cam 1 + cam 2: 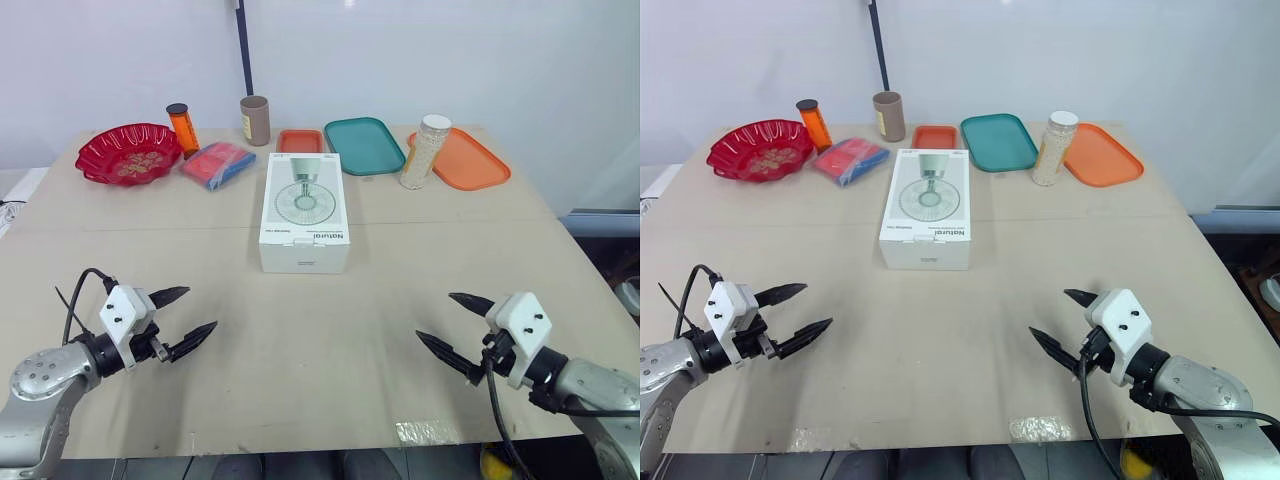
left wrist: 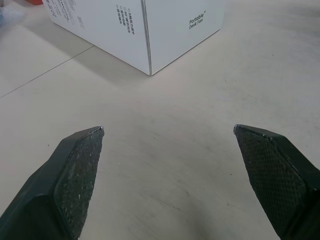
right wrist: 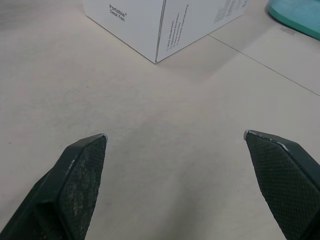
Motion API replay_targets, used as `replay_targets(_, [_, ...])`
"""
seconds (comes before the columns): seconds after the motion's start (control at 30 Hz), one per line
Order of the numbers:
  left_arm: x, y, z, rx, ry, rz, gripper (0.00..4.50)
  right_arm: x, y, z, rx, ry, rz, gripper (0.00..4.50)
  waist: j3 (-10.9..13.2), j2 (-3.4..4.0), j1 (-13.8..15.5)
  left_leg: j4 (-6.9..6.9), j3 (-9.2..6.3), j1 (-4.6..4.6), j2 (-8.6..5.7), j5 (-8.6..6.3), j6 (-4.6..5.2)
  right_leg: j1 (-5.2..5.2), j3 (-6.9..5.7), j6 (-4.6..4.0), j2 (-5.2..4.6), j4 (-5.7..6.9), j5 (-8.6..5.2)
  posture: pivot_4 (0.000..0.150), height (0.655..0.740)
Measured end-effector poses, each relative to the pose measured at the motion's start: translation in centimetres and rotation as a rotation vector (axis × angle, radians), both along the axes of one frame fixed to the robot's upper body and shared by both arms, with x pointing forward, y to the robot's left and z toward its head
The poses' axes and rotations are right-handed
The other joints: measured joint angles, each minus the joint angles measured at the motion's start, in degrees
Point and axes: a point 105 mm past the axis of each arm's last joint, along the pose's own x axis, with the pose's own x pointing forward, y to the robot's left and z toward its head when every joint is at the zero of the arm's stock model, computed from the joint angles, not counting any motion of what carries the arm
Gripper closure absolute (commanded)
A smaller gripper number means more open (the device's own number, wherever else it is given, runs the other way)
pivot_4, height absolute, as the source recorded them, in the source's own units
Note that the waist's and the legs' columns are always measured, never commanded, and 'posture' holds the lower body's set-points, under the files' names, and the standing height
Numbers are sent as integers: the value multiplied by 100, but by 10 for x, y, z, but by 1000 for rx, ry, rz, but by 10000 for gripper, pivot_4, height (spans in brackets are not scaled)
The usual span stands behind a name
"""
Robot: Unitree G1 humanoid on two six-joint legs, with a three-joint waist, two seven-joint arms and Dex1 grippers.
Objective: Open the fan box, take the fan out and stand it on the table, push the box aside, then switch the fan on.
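Observation:
A white fan box (image 1: pixel 304 211) lies flat and closed at the middle of the table, a fan picture printed on its lid. Its near corner (image 2: pixel 148 35) faces the left wrist camera, and the right wrist view has the box (image 3: pixel 160 22) too. My left gripper (image 1: pixel 188 317) hovers open over the near left of the table, well short of the box. My right gripper (image 1: pixel 452 322) is open at the near right, also apart from the box. Nothing is between either pair of fingers.
Along the back stand a red bowl (image 1: pixel 129 153), an orange bottle (image 1: pixel 182 129), a red-and-blue packet (image 1: pixel 217 164), a brown cylinder (image 1: pixel 255 120), a small orange tray (image 1: pixel 300 141), a teal tray (image 1: pixel 363 145), a jar of white grains (image 1: pixel 424 152) and an orange tray (image 1: pixel 465 159).

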Motion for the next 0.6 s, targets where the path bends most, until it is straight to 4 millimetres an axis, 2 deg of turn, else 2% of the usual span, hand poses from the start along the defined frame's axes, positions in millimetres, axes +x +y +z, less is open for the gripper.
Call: replay_targets(0.6, [-1, 0, 0, 31, -12, -4, 690, 3, 1, 3, 2, -9, 2, 0, 0, 0, 0, 0, 0, 0, 0, 0, 0, 0, 0, 0, 0, 0, 0, 1500, 7400])
